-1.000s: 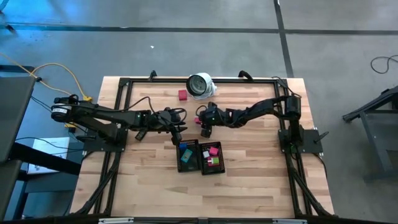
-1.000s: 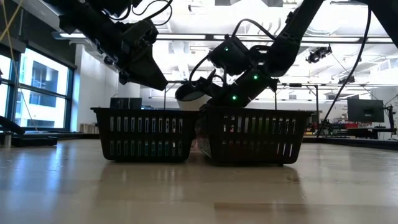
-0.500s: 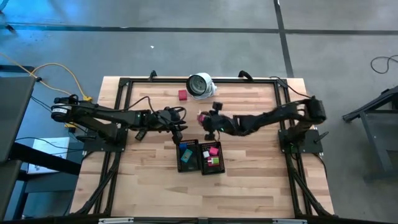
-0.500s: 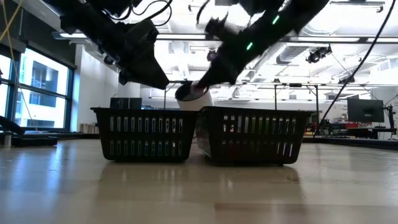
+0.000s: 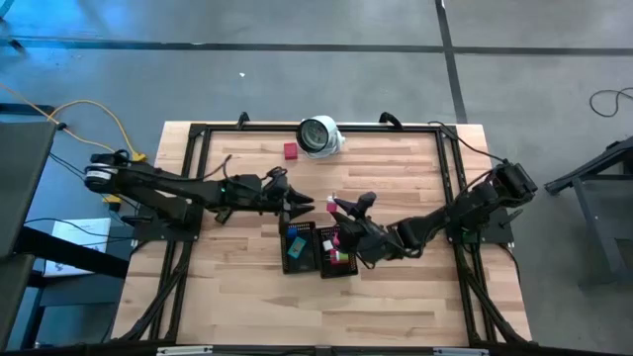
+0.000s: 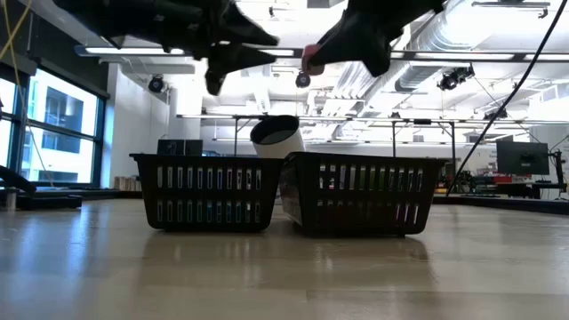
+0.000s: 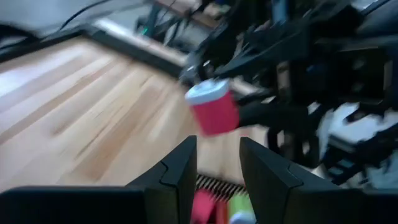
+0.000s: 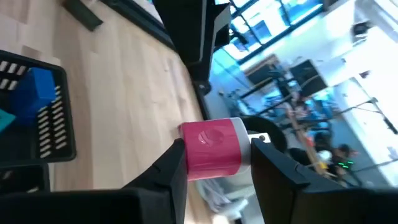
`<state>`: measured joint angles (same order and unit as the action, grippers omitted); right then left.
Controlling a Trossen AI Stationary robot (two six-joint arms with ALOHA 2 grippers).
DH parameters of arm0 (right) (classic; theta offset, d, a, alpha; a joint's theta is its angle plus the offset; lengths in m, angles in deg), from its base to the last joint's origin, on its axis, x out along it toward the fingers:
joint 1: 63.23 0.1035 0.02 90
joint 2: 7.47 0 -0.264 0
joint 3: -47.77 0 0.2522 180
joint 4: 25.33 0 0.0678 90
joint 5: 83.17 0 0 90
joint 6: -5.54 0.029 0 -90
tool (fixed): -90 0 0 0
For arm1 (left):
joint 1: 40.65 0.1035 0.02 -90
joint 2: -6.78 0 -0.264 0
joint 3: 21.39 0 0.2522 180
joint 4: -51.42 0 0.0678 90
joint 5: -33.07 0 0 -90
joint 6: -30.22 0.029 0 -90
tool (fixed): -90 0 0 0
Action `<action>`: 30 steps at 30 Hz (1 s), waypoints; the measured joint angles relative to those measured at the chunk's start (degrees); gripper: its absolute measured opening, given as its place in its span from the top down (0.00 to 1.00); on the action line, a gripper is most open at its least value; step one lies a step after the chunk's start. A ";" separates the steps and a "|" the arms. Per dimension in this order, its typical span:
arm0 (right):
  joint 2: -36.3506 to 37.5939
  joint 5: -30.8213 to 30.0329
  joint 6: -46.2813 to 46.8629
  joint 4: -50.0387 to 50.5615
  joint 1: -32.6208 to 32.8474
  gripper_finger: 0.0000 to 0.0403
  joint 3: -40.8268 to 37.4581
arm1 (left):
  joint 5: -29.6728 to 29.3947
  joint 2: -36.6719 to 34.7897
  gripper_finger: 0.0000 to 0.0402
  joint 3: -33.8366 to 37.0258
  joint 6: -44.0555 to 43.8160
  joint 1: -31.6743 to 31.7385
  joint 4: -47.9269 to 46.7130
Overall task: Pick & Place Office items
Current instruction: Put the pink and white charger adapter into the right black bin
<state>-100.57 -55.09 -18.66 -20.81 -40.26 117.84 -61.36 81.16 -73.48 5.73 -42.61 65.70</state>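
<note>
My right gripper [image 5: 337, 208] is shut on a pink piece with a white end [image 8: 212, 147] and hovers just beyond the far edge of the right black mesh tray [image 5: 336, 274]. In the left wrist view the same pink piece [image 7: 214, 112] shows ahead of my left gripper [image 7: 217, 165], which is open and holds nothing. My left gripper [image 5: 300, 203] hangs over the far end of the left tray [image 5: 286, 259]. Blue pieces [image 8: 37, 87] lie in the left tray; pink and green pieces [image 5: 339, 247] lie in the right one. A red piece [image 5: 290, 151] lies flat on the table near the far edge. My right gripper pinches the piece end to end between its two fingers [image 8: 174, 171], one on the pink end and the other on the white end [image 8: 244, 146]. The piece lies across the fingers and is lifted clear above the bare wood just beyond the right tray's far edge.
A large round white-and-grey object [image 5: 319, 135] stands at the middle of the far edge, beside the red piece. The two trays [image 6: 209, 191] stand side by side at the table's centre. Bare wood lies to the left, right and near side of the trays.
My right gripper has carried the pink piece from the table's middle toward the near edge and upward, ending just beyond the right tray's far edge. My left gripper has risen and tipped from slanting down to nearly level, shifting slightly toward the right.
</note>
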 joint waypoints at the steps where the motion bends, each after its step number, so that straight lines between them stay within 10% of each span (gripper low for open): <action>1: 0.00 -1.20 -0.10 -0.02 0.70 0.68 0.00 | 0.06 1.00 0.71 0.10 -0.10 -0.57 2.76; 14: -0.09 -2.97 1.93 -0.02 5.09 0.68 0.01 | 7.31 12.99 0.71 0.50 -1.95 -2.28 25.11; 30: -0.11 -4.61 1.79 -1.05 6.71 0.68 0.01 | 7.29 12.40 0.48 0.46 -0.24 1.36 25.19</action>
<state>-100.68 -59.69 -16.86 -21.86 -33.55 117.84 -54.07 93.56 -73.02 5.49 -41.25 90.90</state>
